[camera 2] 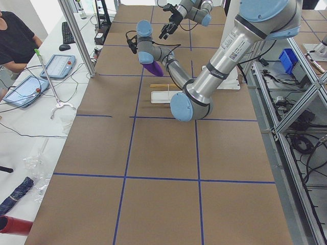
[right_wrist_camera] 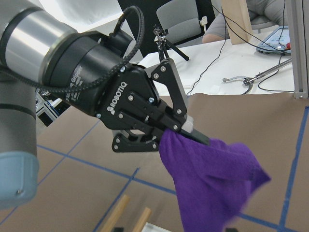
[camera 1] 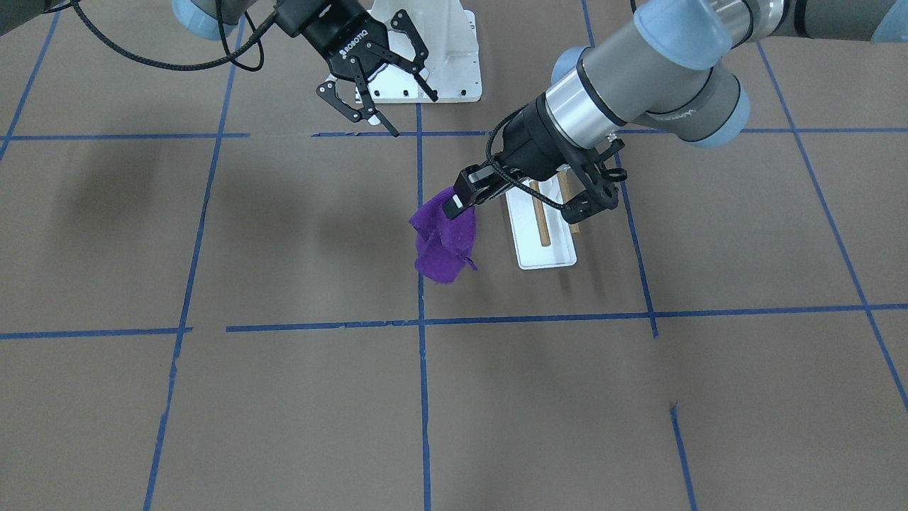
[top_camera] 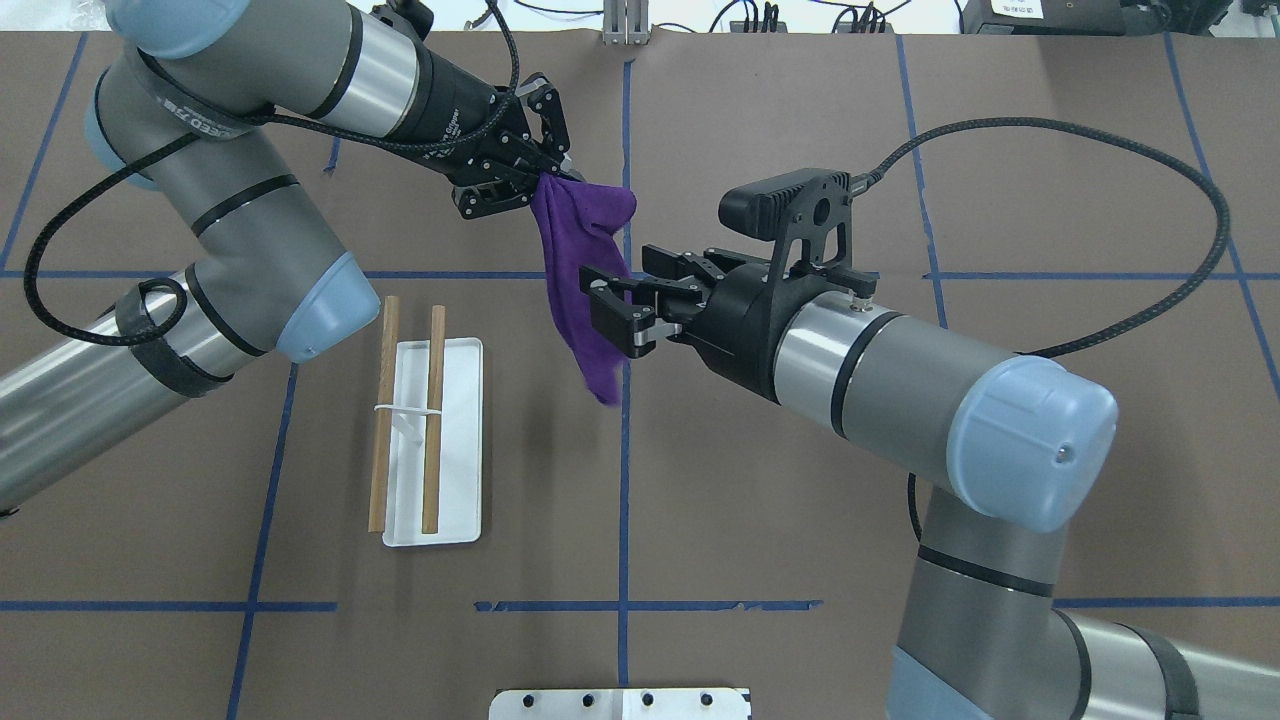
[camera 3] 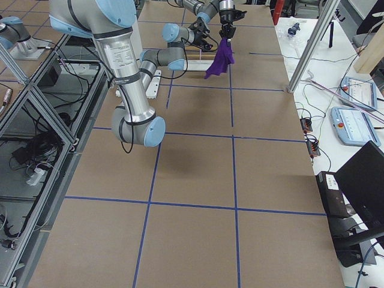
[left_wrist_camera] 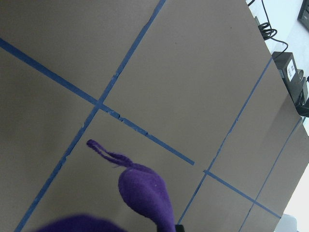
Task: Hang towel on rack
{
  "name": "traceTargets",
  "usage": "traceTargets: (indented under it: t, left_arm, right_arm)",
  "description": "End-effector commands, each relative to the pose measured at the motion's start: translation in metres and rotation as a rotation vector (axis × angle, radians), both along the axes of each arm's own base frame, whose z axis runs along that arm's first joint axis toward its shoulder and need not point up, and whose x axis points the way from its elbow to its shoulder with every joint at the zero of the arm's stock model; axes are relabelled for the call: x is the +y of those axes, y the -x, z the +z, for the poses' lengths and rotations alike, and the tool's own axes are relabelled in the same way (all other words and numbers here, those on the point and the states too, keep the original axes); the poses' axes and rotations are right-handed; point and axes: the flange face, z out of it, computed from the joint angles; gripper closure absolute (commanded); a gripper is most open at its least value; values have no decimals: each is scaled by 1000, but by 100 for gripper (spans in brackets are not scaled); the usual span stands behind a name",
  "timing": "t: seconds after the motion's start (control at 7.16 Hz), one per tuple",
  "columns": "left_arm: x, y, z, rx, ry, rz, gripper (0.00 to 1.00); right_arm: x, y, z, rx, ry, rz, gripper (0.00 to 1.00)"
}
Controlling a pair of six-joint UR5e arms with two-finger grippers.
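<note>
A: Left gripper (top_camera: 540,180) first. What is it doing?

B: My left fingers are pinched together on one corner of the purple towel (top_camera: 585,280). The right wrist view shows it clearly: fingertips clamped on the cloth, the rest hanging down in a loose bunch, clear of the table (top_camera: 800,560).

A: And the right gripper (top_camera: 610,295)?

B: Jaws spread, nothing in them. In the overhead view it sits level with the hanging cloth, fingers pointing at it from the right. Whether a pad still touches the cloth, I cannot tell.

A: Where is the rack (top_camera: 432,440)?

B: On the table, near my left arm, to the left of the towel and apart from it. Two wooden dowels (top_camera: 384,410) lie parallel above the white base. Both are bare.

A: Step in hand?

B: My judgement: the towel is lifted and held up, not yet spread. The right gripper seems to have just let go and to be backing away.

A: Next move?

B: Probably draw the open right gripper away, keep the cloth in the left one alone, then carry it left over the dowels and lower it across them. The bunched cloth may slide off.
</note>
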Motion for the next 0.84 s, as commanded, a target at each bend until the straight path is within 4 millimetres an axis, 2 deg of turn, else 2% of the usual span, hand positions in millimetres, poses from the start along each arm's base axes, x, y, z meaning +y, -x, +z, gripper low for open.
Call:
traceTargets:
  t: [0.0, 0.14, 0.28, 0.42, 0.56, 0.7]
  left_arm:
    - [-7, 13, 0, 1, 3, 2, 100]
    - [-7, 13, 0, 0, 4, 1, 100]
    - [-4, 15, -1, 3, 2, 13, 100]
    - [2, 18, -6, 11, -6, 27, 100]
    - [13, 27, -16, 30, -30, 21, 100]
    - [24, 36, -25, 50, -57, 18, 100]
  right_arm:
    - [17, -41, 15, 146, 60, -86, 0]
    - [17, -70, 31, 217, 109, -129, 0]
    - [-2, -111, 37, 289, 206, -202, 0]
    - [-29, -158, 49, 348, 317, -291, 0]
    - [-47, -188, 61, 403, 361, -309, 0]
    - [-61, -202, 83, 518, 400, -307, 0]
